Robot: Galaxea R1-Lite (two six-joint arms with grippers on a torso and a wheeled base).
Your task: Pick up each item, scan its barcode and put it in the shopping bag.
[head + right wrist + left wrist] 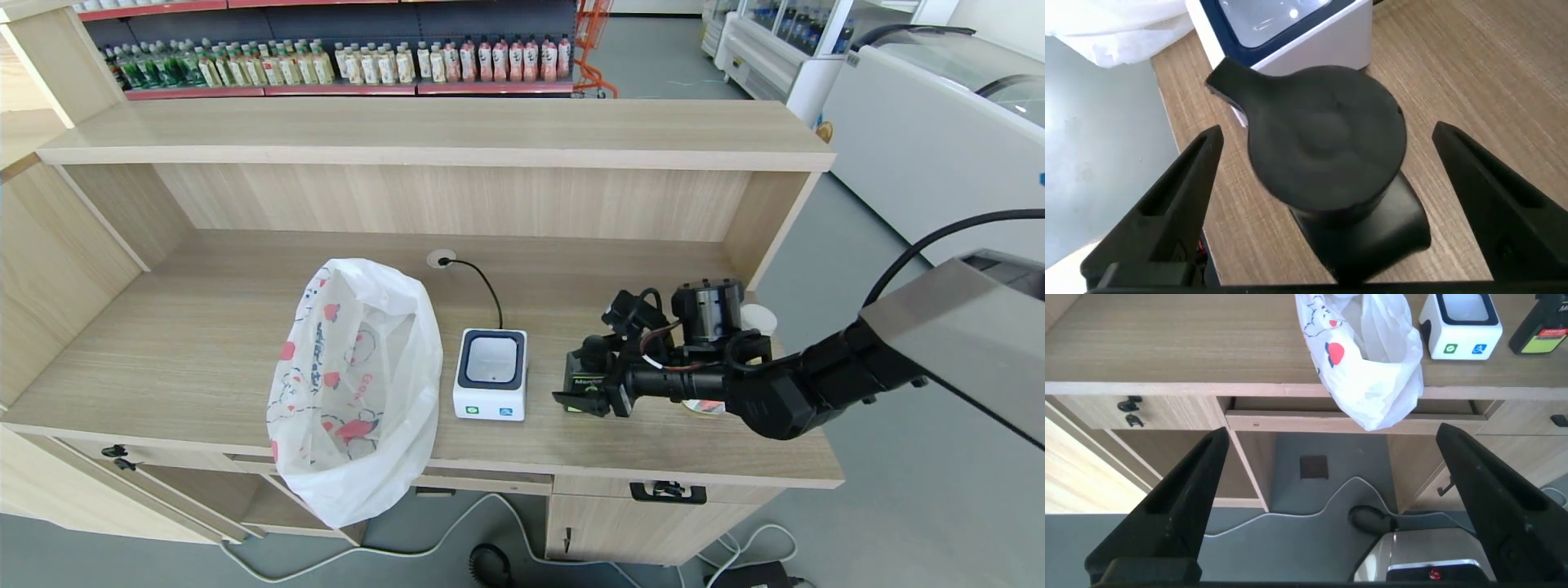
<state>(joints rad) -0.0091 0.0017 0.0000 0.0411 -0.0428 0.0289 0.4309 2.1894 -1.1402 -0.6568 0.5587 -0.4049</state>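
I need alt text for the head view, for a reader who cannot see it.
The right gripper is at a black container on a wooden counter, just right of a white scanner. A white printed bag stands open left of the scanner, hanging over the front edge.

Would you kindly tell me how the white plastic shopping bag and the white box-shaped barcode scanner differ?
The white plastic shopping bag is soft, crumpled and red-printed; the white box-shaped barcode scanner is rigid with a dark-framed window. The bag droops over the front edge of the wooden counter; the scanner sits wholly on it. Both are white, side by side.
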